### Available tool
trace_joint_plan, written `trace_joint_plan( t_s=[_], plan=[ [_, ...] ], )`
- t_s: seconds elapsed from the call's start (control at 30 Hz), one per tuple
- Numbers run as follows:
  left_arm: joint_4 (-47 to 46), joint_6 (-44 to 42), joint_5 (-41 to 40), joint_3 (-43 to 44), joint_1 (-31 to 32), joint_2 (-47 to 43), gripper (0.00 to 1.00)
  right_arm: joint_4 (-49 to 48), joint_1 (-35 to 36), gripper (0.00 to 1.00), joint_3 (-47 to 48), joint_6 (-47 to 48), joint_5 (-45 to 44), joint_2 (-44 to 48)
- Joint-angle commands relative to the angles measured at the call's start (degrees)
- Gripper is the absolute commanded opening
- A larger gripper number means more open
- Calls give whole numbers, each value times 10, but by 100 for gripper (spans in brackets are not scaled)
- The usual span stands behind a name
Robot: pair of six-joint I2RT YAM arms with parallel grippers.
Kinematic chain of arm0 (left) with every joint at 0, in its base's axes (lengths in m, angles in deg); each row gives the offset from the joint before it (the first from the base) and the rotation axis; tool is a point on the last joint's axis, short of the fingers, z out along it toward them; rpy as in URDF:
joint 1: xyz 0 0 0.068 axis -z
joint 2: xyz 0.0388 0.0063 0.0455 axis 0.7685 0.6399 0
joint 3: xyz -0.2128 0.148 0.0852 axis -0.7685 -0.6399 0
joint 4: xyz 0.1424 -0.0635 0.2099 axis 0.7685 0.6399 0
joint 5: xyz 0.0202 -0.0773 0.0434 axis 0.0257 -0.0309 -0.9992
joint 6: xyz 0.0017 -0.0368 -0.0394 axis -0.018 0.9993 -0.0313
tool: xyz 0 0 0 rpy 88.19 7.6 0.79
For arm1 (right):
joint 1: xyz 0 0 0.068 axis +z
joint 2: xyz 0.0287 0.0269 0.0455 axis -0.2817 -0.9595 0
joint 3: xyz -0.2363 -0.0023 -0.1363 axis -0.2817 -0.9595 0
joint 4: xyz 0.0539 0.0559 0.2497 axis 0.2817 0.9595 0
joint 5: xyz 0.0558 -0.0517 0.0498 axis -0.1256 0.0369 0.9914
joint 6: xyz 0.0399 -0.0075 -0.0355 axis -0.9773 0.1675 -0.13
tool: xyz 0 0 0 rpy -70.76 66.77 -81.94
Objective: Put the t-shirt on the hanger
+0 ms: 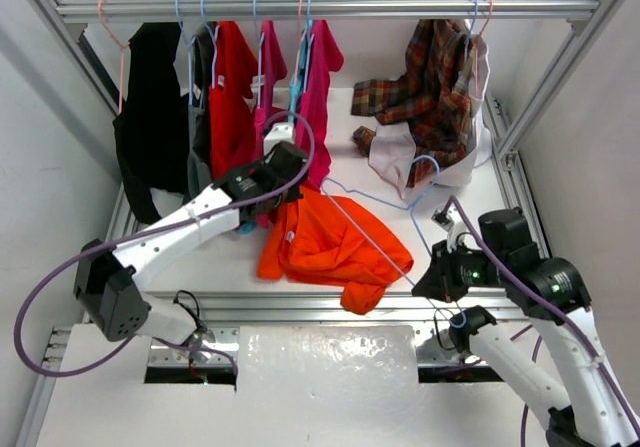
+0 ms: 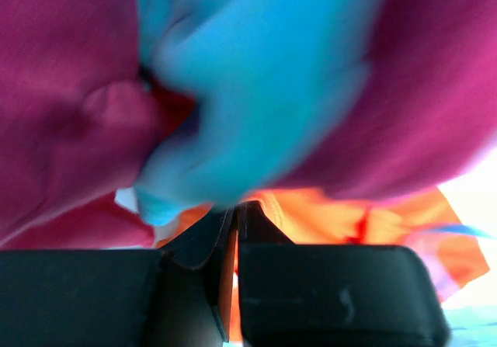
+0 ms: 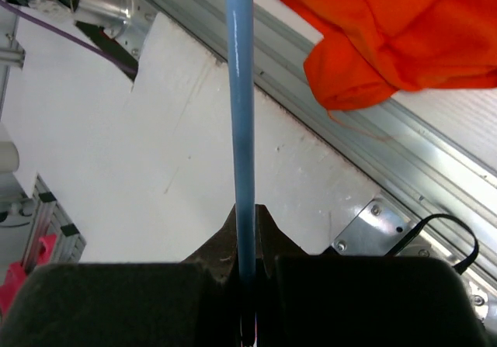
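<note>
The orange t-shirt (image 1: pixel 320 242) lies crumpled on the white table below the hung clothes, and its lower corner shows in the right wrist view (image 3: pixel 388 36). My left gripper (image 1: pixel 295 189) sits at the shirt's upper edge. In the left wrist view it (image 2: pixel 235 211) is shut, with orange cloth (image 2: pixel 326 215) pinched between the jaws. The pale blue hanger (image 1: pixel 405 207) lies tilted across the shirt's right side, with its hook near the white garment. My right gripper (image 1: pixel 422 283) is shut on one thin blue bar of the hanger (image 3: pixel 242 130), which runs straight up from the gripper (image 3: pixel 247 211).
A rail (image 1: pixel 320 9) at the back holds a black shirt (image 1: pixel 150 117), a red shirt (image 1: pixel 230 97), a magenta shirt (image 1: pixel 320 87) and a plaid shirt (image 1: pixel 425 87). Magenta (image 2: pixel 70 91) and teal cloth (image 2: pixel 256 91) hang close over my left gripper. An aluminium frame rail (image 3: pixel 404 161) borders the table's near edge.
</note>
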Motion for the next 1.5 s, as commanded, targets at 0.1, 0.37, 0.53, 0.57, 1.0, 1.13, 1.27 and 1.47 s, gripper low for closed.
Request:
trace_joint_plan(
  t_s=[0.1, 0.37, 0.53, 0.57, 1.0, 1.13, 1.27, 1.47],
  plan=[
    [16, -46, 67, 97, -4, 35, 0, -49, 3, 0, -48, -14, 32, -21],
    [16, -56, 115, 119, 4, 54, 0, -112, 3, 0, -81, -34, 62, -13],
    [18, -60, 114, 121, 8, 63, 0, -113, 3, 0, -65, -37, 86, -8],
    [17, -61, 113, 122, 8, 65, 0, -113, 3, 0, -64, -37, 92, -7],
    [21, -58, 100, 152, 29, 86, 0, -164, 5, 0, -107, -45, 128, -35],
    [26, -55, 69, 154, 28, 95, 0, -156, 6, 0, -97, -41, 167, -8],
    [26, -56, 68, 158, 27, 102, 0, -95, 6, 0, -78, -30, 110, -5],
    [39, -63, 47, 152, 27, 93, 0, -23, 6, 0, -68, -18, 34, 17]
  ],
)
